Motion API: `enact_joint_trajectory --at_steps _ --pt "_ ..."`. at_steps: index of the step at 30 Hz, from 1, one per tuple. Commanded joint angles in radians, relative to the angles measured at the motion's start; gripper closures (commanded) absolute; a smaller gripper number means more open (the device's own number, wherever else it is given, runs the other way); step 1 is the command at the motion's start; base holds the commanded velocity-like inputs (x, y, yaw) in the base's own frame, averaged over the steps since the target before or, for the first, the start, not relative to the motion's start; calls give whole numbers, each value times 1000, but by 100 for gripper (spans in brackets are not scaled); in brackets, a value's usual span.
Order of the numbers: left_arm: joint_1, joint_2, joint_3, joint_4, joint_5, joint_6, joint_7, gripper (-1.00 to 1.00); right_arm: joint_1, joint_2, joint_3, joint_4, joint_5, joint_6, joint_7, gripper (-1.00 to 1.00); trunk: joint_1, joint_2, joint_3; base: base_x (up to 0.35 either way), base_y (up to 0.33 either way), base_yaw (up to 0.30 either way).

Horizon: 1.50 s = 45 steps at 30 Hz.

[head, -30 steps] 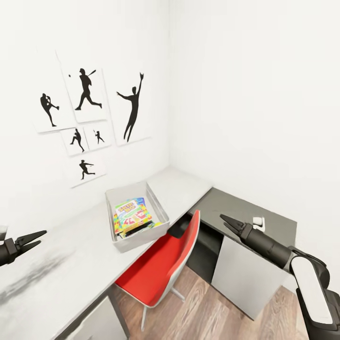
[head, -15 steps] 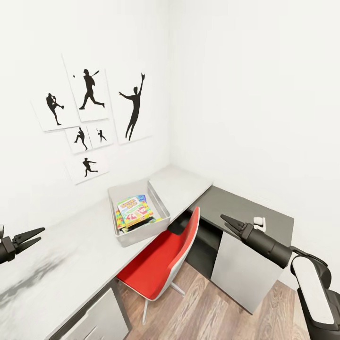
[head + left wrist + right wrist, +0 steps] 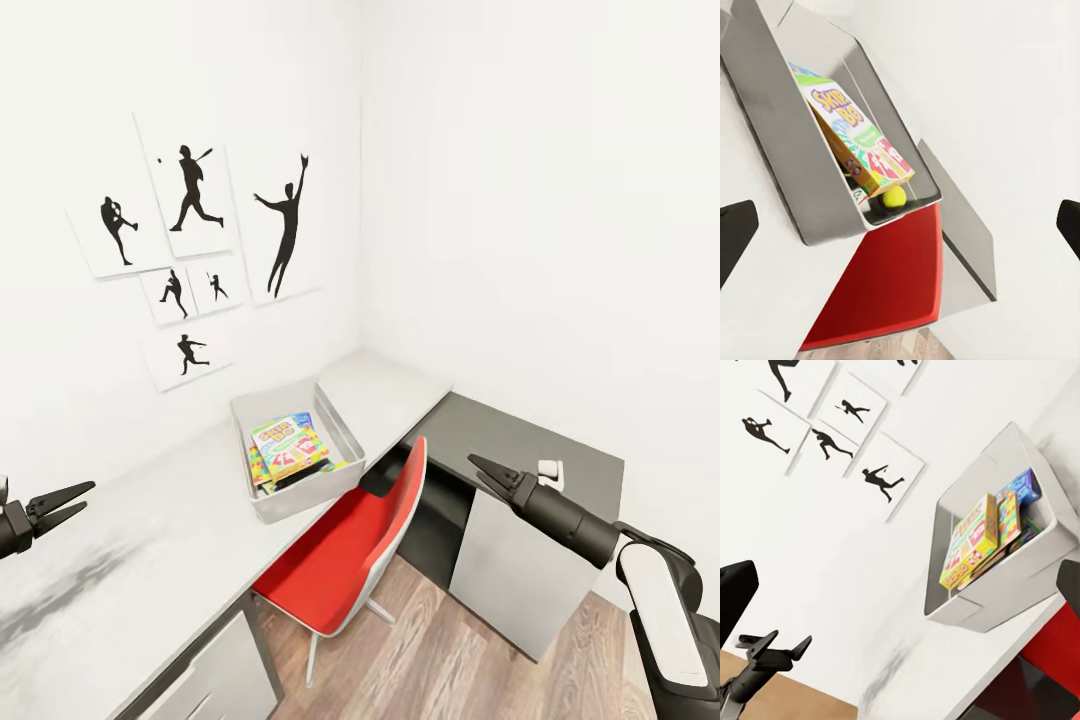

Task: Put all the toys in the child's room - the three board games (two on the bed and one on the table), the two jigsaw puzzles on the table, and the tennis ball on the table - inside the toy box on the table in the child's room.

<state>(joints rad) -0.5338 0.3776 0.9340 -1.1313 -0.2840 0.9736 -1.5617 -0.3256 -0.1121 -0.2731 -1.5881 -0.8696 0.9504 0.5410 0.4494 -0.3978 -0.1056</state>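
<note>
- toy box (image 3: 262, 505) sits on the pale bench (image 3: 150, 560), near the bench's front edge and toward its far end, short of the corner where the two white walls meet.
- board games (image 3: 290, 447) lie stacked inside the toy box, leaning on its wall; the top one is white-green with purple-edged yellow lettering, and a blue one (image 3: 1024, 485) shows behind it in the right wrist view.
- tennis ball (image 3: 894, 196) rests inside the toy box, at a corner just beside the lower edge of the games.
- jigsaw puzzles: a strip of multicolour pieces (image 3: 256, 463) peeks out under the games in the head view; i cannot tell whether it is one mat or two.
- left gripper (image 3: 70, 499) hangs above the near part of the bench, well apart from the toy box, its fingers spread and nothing between them.
- right gripper (image 3: 484, 472) hovers above the low dark cabinet (image 3: 520, 445) beside the bench's far end, fingers parted and empty.
- red chair (image 3: 345, 555) stands pushed against the bench's front edge, just below the toy box.
- black sports silhouette pictures (image 3: 190, 230) hang on the wall behind the bench.
- small white object (image 3: 547, 470) lies on the cabinet top near the right gripper; too small to tell what it is.
</note>
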Motion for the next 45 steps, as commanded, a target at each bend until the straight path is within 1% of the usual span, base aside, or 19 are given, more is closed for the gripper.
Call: enact_joint_trajectory --at_steps 1,7,21,26,36,45 --pt "-2 0 2 -1 -11 10 -9 -100 -1 0 -1 0 3 6 5 -100 1 -2 -2 0 18 -2" --pt "-1 0 2 -1 -11 10 -9 -100 -1 -3 -1 0 2 9 4 -100 1 -2 -2 0 6 -1" --pt "-1 0 2 -1 -10 10 -9 -100 -1 3 -1 1 3 8 2 -100 1 -2 -2 -70 0 0" --pt "-1 0 2 -1 -10 10 -9 -100 -1 3 -1 2 3 8 2 -100 1 -2 -2 -62 -123 -48" --pt "0 0 2 -1 -9 10 -9 -100 -1 2 -1 3 3 7 2 -100 1 -2 -2 -72 -68 -230" --pt "0 2 2 -1 -9 10 -9 -100 -1 -2 -2 3 3 7 2 -100 1 -2 -2 -156 65 -271"
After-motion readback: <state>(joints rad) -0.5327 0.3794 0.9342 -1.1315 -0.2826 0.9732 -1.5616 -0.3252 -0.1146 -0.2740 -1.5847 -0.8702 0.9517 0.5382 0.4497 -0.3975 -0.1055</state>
